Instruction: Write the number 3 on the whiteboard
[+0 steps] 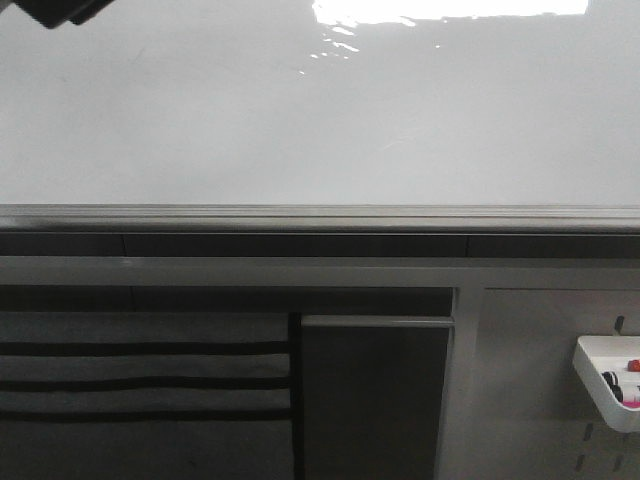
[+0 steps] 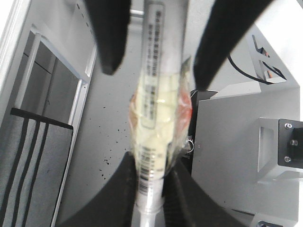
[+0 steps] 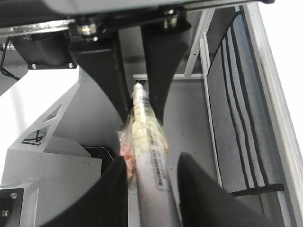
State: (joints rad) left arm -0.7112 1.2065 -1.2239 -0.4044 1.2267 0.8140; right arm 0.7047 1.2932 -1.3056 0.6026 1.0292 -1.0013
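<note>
The whiteboard [image 1: 320,130] fills the upper half of the front view, glossy and blank, with glare at its top. The number 3 is out of view. One gripper's fingertips show in the front view. In the left wrist view my left gripper [image 2: 152,189] is shut on a taped white marker [image 2: 154,94]. The right gripper's black fingers [image 2: 110,42] stand apart on both sides of that marker. In the right wrist view my right gripper [image 3: 158,189] is open around the marker [image 3: 147,142], with a gap on one side. The left gripper [image 3: 141,101] pinches the marker's far end.
A grey metal rail [image 1: 320,215] runs under the board. Below it hang a striped grey cloth [image 1: 140,370], a dark panel [image 1: 375,400] and a grey pegboard with a white tray [image 1: 610,380]. A dark arm part [image 1: 60,10] shows in the top left corner.
</note>
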